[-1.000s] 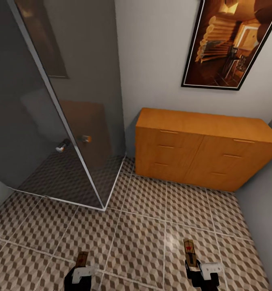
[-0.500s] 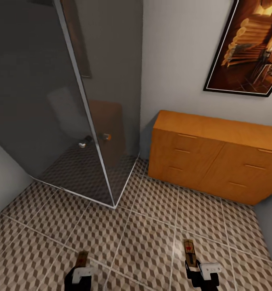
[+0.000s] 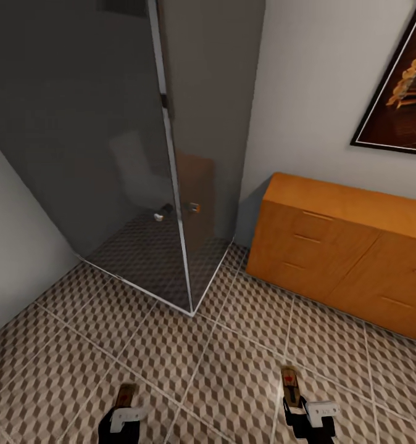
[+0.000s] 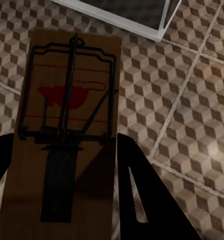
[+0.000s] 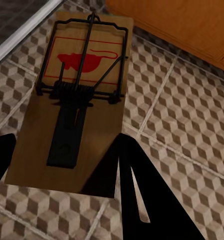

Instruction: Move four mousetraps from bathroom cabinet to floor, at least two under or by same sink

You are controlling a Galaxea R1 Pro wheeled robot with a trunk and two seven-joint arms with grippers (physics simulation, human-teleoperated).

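Each gripper carries one mousetrap above the bathroom floor (image 3: pixel 232 364). My left gripper (image 3: pixel 124 412) is shut on the rear of a wooden mousetrap (image 3: pixel 126 394), whose wire bar and red mark fill the board (image 4: pixel 67 115) between the black fingers (image 4: pixel 141 195). The right gripper (image 3: pixel 298 404) is likewise shut on a second mousetrap (image 3: pixel 289 380), seen close up as a board (image 5: pixel 77 95) held flat between dark fingers (image 5: pixel 134 200). The orange-brown cabinet (image 3: pixel 350 246) stands against the wall at the right, all visible drawers closed. The sink is out of view.
A dark glass shower enclosure (image 3: pixel 140 154) with a metal corner post (image 3: pixel 177 216) fills the left and centre, its base rail meeting the tiles. A framed picture (image 3: pixel 405 92) hangs above the cabinet. A grey wall (image 3: pixel 16 246) closes the left side.
The whole view has swung left, so the cabinet and picture slid towards the right edge and more shower and left wall show. Both grippers keep their mousetraps as before.
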